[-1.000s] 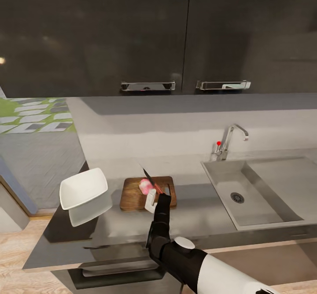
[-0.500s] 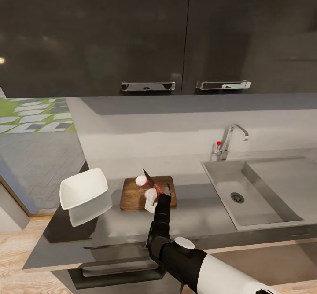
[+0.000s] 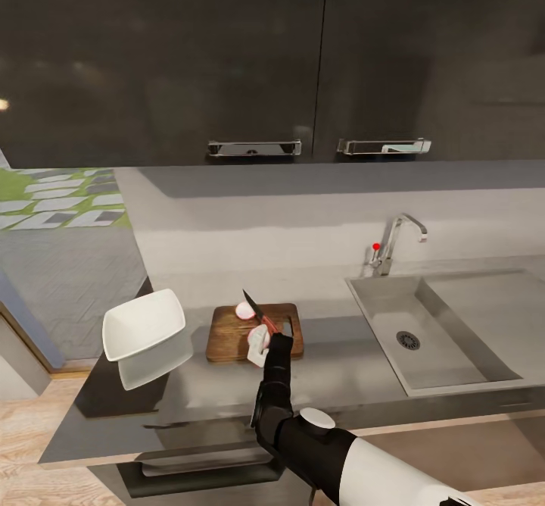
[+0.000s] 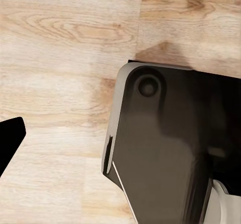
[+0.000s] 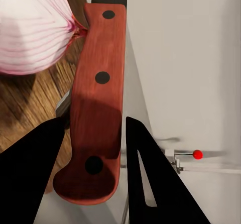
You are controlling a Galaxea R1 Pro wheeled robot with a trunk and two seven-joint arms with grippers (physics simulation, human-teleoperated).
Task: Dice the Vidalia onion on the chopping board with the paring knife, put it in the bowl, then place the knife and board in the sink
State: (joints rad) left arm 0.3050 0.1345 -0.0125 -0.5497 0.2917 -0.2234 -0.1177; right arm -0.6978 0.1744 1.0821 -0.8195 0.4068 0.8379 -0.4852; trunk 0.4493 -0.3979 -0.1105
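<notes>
I was dicing: my right end effector pinched the knife; the onion needed more cuts.

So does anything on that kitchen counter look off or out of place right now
No: the white bowl sits flat at the countertop's left end. It looks orderly: two onion pieces lie on the chopping board, and the right claw holds the paring knife.

Head camera: elevated, facing forward and down over the table. Right wrist camera: very close, looking along the jaws at the paring knife over the chopping board, shared with the head view. Left wrist camera: faces the floor.
</notes>
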